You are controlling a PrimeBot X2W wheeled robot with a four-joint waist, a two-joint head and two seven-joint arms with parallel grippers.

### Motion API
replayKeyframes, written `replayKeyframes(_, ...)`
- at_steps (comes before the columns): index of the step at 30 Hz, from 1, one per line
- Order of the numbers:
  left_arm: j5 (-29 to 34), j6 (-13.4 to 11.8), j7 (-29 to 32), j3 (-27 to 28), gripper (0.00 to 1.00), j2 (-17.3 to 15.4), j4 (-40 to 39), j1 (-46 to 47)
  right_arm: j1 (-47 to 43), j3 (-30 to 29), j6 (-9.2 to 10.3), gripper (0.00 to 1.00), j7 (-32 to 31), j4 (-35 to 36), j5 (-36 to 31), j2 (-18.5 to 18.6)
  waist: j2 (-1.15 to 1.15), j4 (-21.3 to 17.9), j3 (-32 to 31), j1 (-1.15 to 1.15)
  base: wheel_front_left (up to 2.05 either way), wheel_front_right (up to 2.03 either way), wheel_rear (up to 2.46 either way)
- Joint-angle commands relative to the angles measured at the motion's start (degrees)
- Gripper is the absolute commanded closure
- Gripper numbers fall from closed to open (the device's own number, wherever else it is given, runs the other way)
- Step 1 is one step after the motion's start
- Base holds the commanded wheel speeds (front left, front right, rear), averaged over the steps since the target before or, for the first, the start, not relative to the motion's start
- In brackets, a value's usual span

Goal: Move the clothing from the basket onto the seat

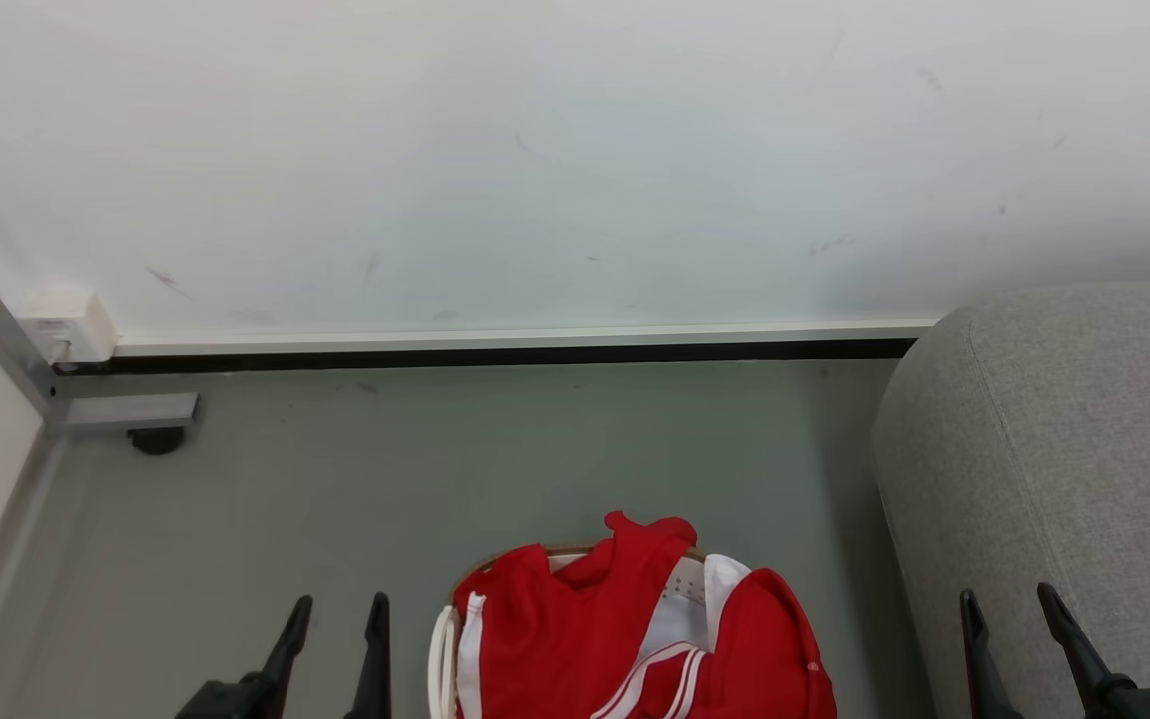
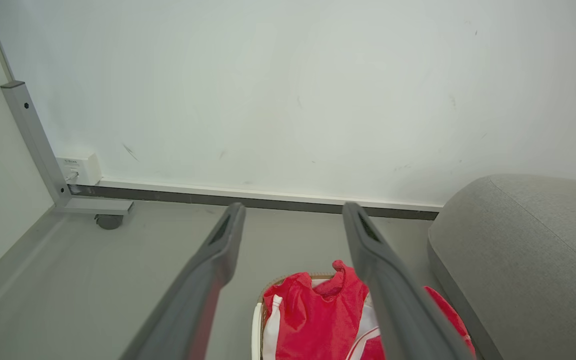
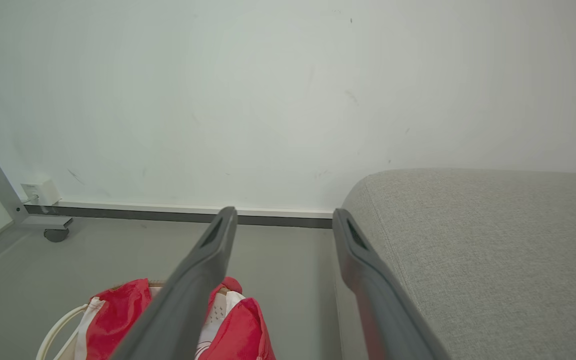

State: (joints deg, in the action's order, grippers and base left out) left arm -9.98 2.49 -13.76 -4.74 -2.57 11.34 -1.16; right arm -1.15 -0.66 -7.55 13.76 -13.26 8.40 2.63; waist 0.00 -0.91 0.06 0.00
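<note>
I am judging this as the opening step: the clothing (image 1: 575, 639) is sitting heaped in the basket (image 1: 440, 654) on the floor (image 1: 495, 459), just beside the seat (image 1: 1064, 449). The left gripper (image 1: 340, 599) and right gripper (image 1: 1006, 592) are hanging released, fingers (image 2: 220, 255) apart and empty. The next move is calling for a reach down onto the top garment. Open floor is lying leftward, and the seat's rounded edge is crowding the right.

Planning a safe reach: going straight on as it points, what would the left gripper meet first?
Likely the dark skirting strip under the white wall; the open left gripper seems to aim above the red sports clothing, though depth is unclear.
</note>
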Motion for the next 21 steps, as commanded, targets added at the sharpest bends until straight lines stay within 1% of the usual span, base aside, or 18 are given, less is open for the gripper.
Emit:
replayKeyframes(1,1.82,0.00,-0.66,-0.05,0.00,-0.53,0.05,-0.56,-0.43,-0.17,0.11,0.00,0.64,0.09,-1.58,0.42,0.00,-0.11,0.04,0.00,0.00,0.00,0.00)
replayKeyframes(4,2.56,-0.09,-0.88,-0.38,0.00,-0.52,0.11,-0.57,-0.74,-0.11,0.11,0.00,0.91,-0.15,-1.16,0.43,0.00,-0.23,0.12,0.00,0.00,0.00,0.00)
replayKeyframes(11,5.17,-0.14,-1.49,-0.90,0.00,-0.53,0.27,-0.83,-1.32,0.70,0.12,0.00,1.55,-0.52,-3.82,0.41,0.00,-0.44,0.00,0.00,0.00,0.00,0.00)
replayKeyframes(21,3.97,-0.35,-1.47,-1.15,0.00,-0.52,-0.07,-1.24,-1.52,1.14,0.12,0.00,1.49,-0.35,-2.52,0.40,0.00,-0.68,-0.06,0.00,0.00,0.00,0.00)
